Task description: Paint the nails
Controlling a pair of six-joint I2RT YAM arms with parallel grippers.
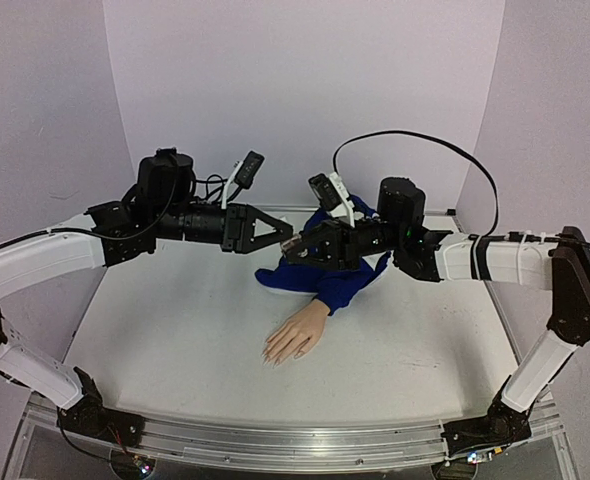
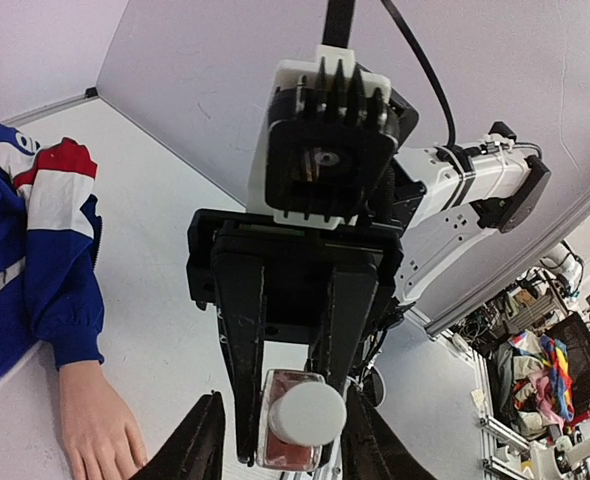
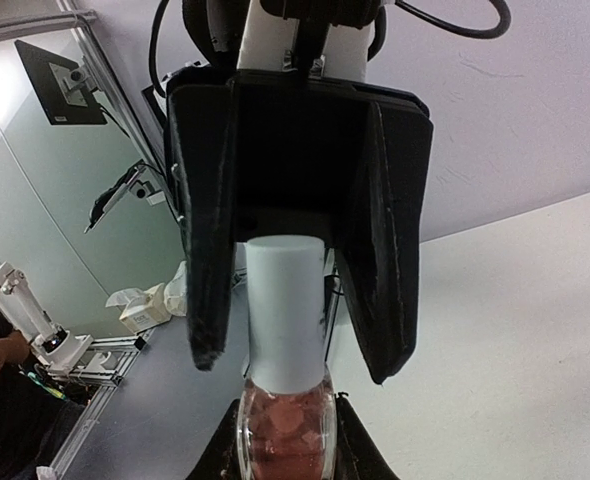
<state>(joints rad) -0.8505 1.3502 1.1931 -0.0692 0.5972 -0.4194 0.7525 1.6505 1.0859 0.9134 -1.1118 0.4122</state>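
The beige mannequin hand (image 1: 297, 335) lies palm down mid-table, its small nails (image 1: 274, 355) pointing toward the near edge and its blue sleeve (image 1: 327, 275) behind it. Both grippers meet in mid-air above the sleeve. My right gripper (image 3: 285, 450) is shut on the glass body of the pinkish polish bottle (image 3: 285, 425) and holds it up. The bottle's white cap (image 3: 285, 310) points into my left gripper (image 2: 287, 445). That gripper is open, its fingers (image 3: 207, 250) flanking the cap with small gaps. The left wrist view shows the cap (image 2: 307, 413) end-on, and the hand's wrist (image 2: 90, 410).
White backdrop walls (image 1: 305, 90) enclose the table on the back and both sides. A metal rail (image 1: 275, 440) runs along the near edge. The sleeve's red and white patch (image 2: 60, 190) shows in the left wrist view. Lab clutter (image 2: 555, 370) lies beyond the table.
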